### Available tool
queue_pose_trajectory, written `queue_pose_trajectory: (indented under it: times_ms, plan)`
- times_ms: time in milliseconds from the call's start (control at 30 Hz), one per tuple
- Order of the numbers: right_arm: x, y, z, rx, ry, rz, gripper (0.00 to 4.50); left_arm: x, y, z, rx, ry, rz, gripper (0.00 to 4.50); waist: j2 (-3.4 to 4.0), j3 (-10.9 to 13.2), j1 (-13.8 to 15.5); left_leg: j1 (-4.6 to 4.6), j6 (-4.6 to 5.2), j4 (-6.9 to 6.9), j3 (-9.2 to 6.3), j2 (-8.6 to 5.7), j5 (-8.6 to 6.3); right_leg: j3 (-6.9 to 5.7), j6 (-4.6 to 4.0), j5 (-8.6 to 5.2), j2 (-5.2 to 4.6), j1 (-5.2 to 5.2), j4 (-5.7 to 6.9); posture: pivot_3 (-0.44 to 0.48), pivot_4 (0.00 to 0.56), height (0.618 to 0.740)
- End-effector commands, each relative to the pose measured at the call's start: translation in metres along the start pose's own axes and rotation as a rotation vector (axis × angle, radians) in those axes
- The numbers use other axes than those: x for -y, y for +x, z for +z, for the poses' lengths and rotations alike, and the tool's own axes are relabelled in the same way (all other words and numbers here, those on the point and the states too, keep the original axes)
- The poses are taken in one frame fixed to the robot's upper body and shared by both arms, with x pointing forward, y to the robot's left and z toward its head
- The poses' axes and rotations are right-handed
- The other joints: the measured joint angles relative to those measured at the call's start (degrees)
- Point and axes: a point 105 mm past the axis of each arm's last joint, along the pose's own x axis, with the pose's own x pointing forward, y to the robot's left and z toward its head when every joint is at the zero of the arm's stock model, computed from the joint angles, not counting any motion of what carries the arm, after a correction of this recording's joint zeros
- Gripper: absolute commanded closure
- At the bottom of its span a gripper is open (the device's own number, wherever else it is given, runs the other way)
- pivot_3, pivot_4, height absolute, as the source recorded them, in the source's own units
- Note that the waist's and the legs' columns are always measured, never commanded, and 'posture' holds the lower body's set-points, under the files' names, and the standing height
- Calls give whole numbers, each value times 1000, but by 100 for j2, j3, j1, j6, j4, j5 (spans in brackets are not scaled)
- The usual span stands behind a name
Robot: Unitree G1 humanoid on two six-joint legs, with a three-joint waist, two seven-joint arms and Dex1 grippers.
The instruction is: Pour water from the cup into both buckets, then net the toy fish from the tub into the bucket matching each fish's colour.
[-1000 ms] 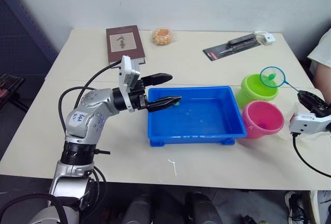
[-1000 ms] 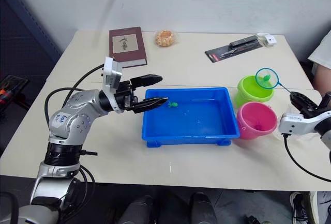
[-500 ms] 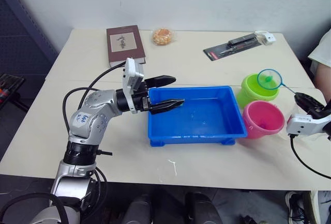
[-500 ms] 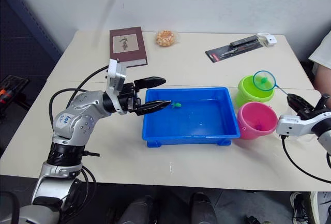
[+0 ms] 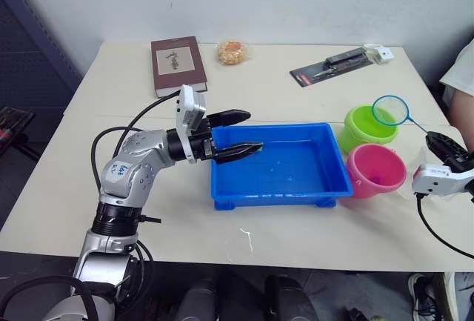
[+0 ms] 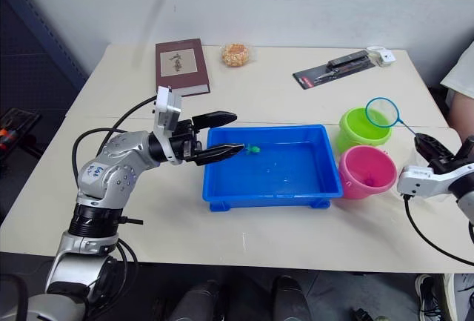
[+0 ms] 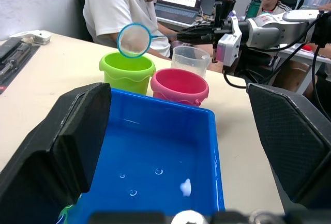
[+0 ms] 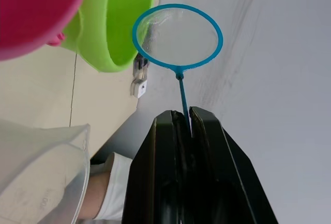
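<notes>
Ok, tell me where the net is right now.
The net is on the robot's right, its hoop above the green bucket, held by its handle in the right gripper.

Even, bright indoor light; soft faint shadows on table (image 5: pixel 311 247); head views sharp, wrist-view backgrounds slightly soft.
</notes>
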Motion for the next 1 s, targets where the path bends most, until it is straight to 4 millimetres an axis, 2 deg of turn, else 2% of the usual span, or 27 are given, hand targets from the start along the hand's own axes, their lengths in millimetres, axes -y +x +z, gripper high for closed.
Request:
queue_pose_trajectory:
  times_ms: [33, 133, 233, 367, 467, 567, 700, 867, 1000]
  plan:
    - [35, 2, 0, 20, 228, -118, 4500, -4, -16, 8, -16, 62, 19, 9, 0, 0, -7, 0, 0, 0, 0, 0, 0, 0, 0, 0, 0, 0, 0, 0, 150, 738]
    - [42, 8, 39, 217, 597, -30, 4500, -4, -39, 6, -73, 85, 22, 9, -1, 0, -52, 6, 0, -3, 1, 6, 0, 2, 0, 0, 5, 2, -2, 0, 150, 738]
    - [39, 5, 91, 399, 989, 250, 4500, -7, -67, 3, -163, 103, 53, 9, 3, 3, -111, 17, -3, -12, -4, 14, 0, 0, 0, 0, 11, 10, -3, 0, 150, 738]
    - [34, -1, 138, 490, 1138, 498, 4500, -9, -88, 4, -246, 113, 90, 9, 3, 4, -27, 13, 0, -2, -15, 11, -1, -7, -1, 0, -1, 14, -2, 0, 150, 738]
    - [21, -4, 159, 448, 1173, 663, 4500, -11, -96, 4, -289, 109, 113, 9, 3, 4, 45, 10, 3, 3, -19, 6, -3, -6, -1, 0, -10, 15, -2, 0, 150, 738]
    - [3, 4, 160, 287, 1150, 759, 4500, -8, -95, 5, -335, 123, 106, 9, 1, 4, 106, -6, 3, 15, -38, 2, -4, -4, -2, -1, -13, 13, -6, 0, 150, 738]
    - [0, 4, 159, 259, 1115, 816, 4500, -1, -87, 5, -347, 126, 76, 9, 1, 4, 161, -17, 3, 14, -42, -4, -4, -4, -3, -1, -15, 4, -7, 0, 150, 738]
    - [-5, 4, 143, 156, 1097, 875, 4500, 3, -82, 7, -335, 139, 71, 9, 1, 4, 141, -21, 4, 12, -40, -4, -4, -27, -3, -1, -10, 2, -5, 0, 150, 738]
    - [-11, 17, 144, 134, 1086, 853, 4500, 2, -79, 5, -324, 137, 76, 9, 1, 4, 106, -16, 3, 13, -36, -3, -4, -27, -3, -1, -9, 2, 0, 0, 150, 738]
